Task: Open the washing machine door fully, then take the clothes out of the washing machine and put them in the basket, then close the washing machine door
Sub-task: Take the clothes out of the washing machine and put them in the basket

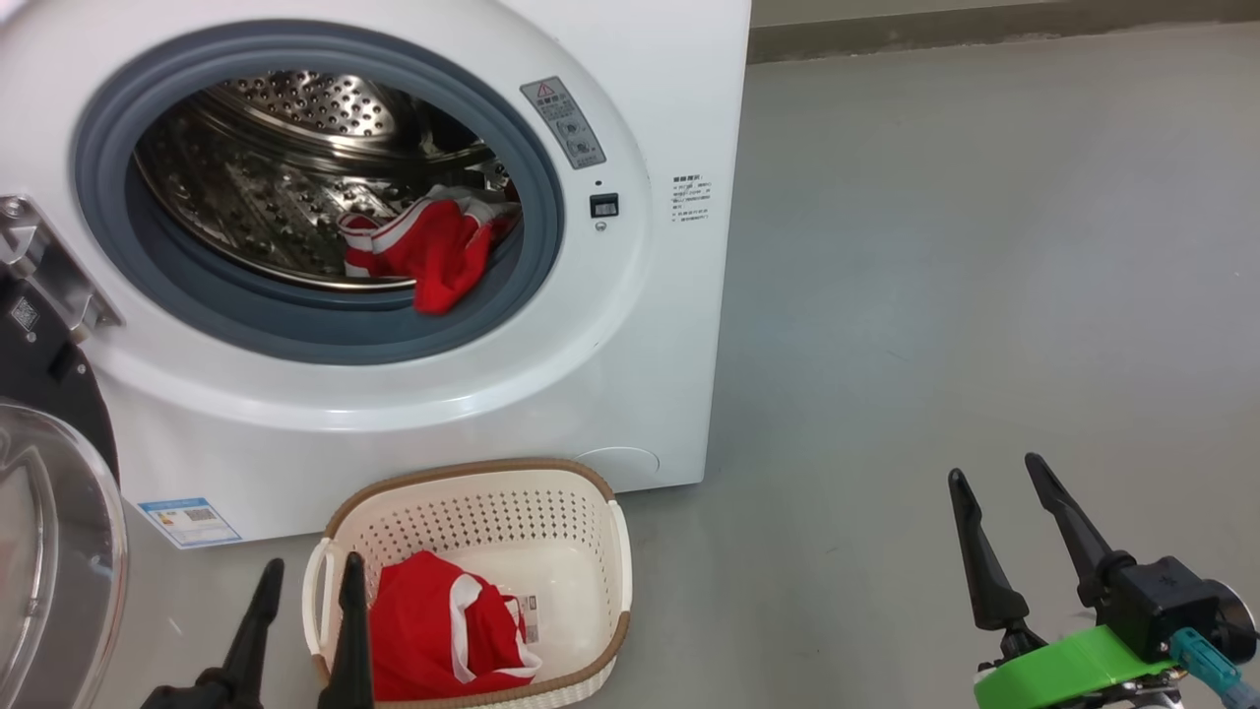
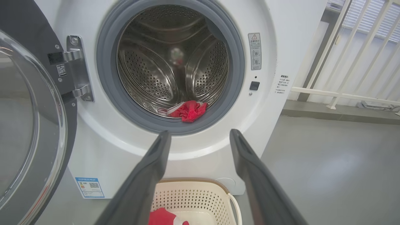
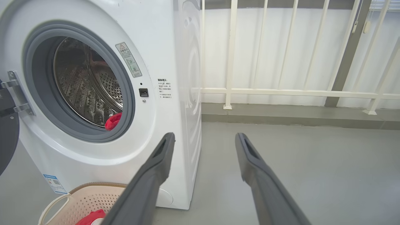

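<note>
The white washing machine [image 1: 630,325] stands open, its black door [image 1: 44,512] with the clear glass bowl swung out at the left. Red clothes with white trim [image 1: 433,246] lie at the drum's front lip, draped over the grey rubber ring. Another red garment [image 1: 443,630] lies in the cream basket [image 1: 591,492] on the floor before the machine. My left gripper [image 1: 310,566] is open and empty at the basket's left rim. My right gripper [image 1: 994,468] hangs open and empty over the bare floor to the right. In the left wrist view the door [image 2: 28,125], clothes [image 2: 187,111] and basket [image 2: 200,187] show.
Grey floor [image 1: 984,246] stretches to the right of the machine. A white railing [image 3: 281,92] on a low kerb runs behind it. The door's steel hinge [image 1: 49,261] juts from the machine's left side.
</note>
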